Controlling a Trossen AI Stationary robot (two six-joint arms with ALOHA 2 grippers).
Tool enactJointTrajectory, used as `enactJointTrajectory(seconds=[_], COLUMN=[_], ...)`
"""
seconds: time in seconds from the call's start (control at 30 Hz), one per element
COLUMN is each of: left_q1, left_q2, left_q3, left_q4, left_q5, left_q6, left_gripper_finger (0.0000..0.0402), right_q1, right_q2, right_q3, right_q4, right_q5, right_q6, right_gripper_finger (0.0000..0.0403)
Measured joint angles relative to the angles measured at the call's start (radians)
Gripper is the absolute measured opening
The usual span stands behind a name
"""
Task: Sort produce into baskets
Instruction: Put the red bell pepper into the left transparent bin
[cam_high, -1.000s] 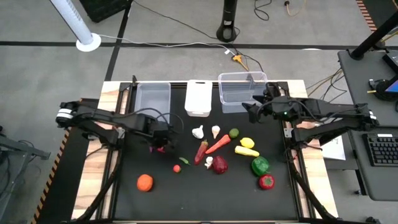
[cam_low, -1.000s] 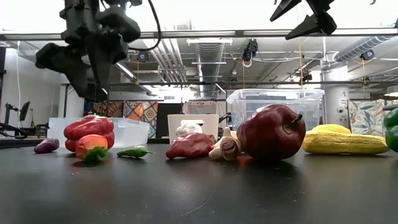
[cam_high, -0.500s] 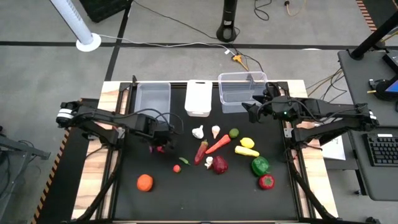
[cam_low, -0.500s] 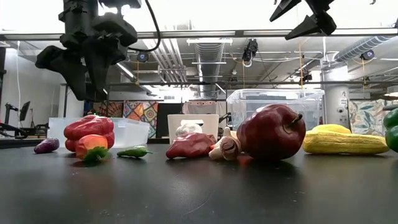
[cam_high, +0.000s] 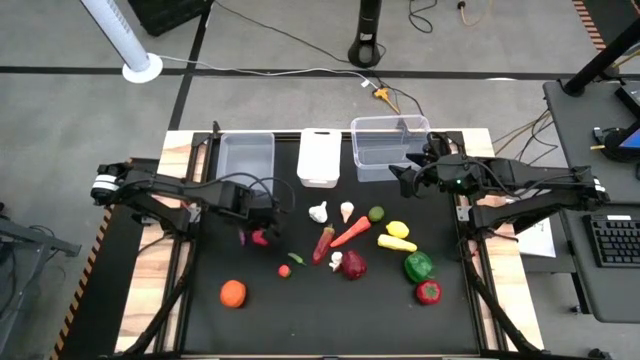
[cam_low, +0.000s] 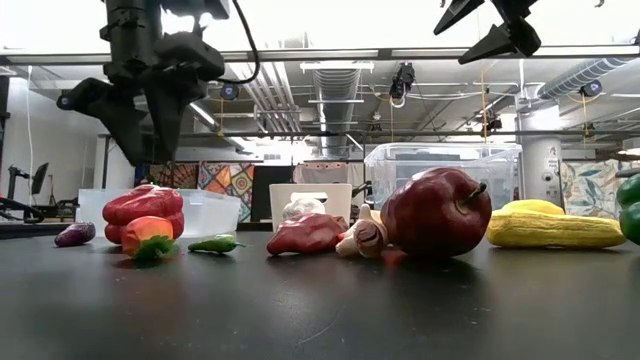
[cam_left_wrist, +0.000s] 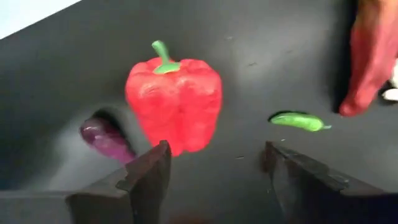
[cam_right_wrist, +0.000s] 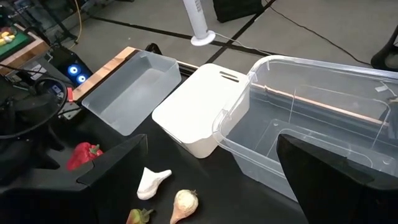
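Left gripper (cam_left_wrist: 214, 171) is hovering over the red pepper (cam_left_wrist: 174, 102) on the black desk (cam_high: 330, 310), fingers spread, gripping nothing. A small purple piece (cam_left_wrist: 106, 138) is lying near the pepper, a green chili (cam_left_wrist: 297, 121) just beside it. Right gripper (cam_high: 403, 178) is waiting above the wide clear tub (cam_right_wrist: 323, 130), fingers spread and empty. White tub (cam_high: 318, 157) is sitting between both clear tubs; remaining produce is lying mid-desk.

1. No readable text, label, brand, number or sign anywhere in these views.
2. Nothing printed visible on the tubs, the produce or the arms.
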Motion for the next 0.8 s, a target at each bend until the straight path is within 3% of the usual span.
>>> enactJointTrajectory(seconds=[0.27, 0.8], left_q1=[-0.010, -0.046], left_q2=[0.006, 0.080], left_q3=[-0.006, -0.061], left_q4=[-0.020, 0.065], left_q5=[-0.128, -0.166], left_q6=[-0.007, -0.024], left_gripper_finger=[0.0324, 0.0323], right_q1=[0.000, 0.000], right_q2=[0.000, 0.000], right_q3=[0.000, 0.000], right_q4=[-0.001, -0.003], right_q5=[0.000, 0.000], right_q6=[0.000, -0.005], right_gripper_finger=[0.0350, 0.0350])
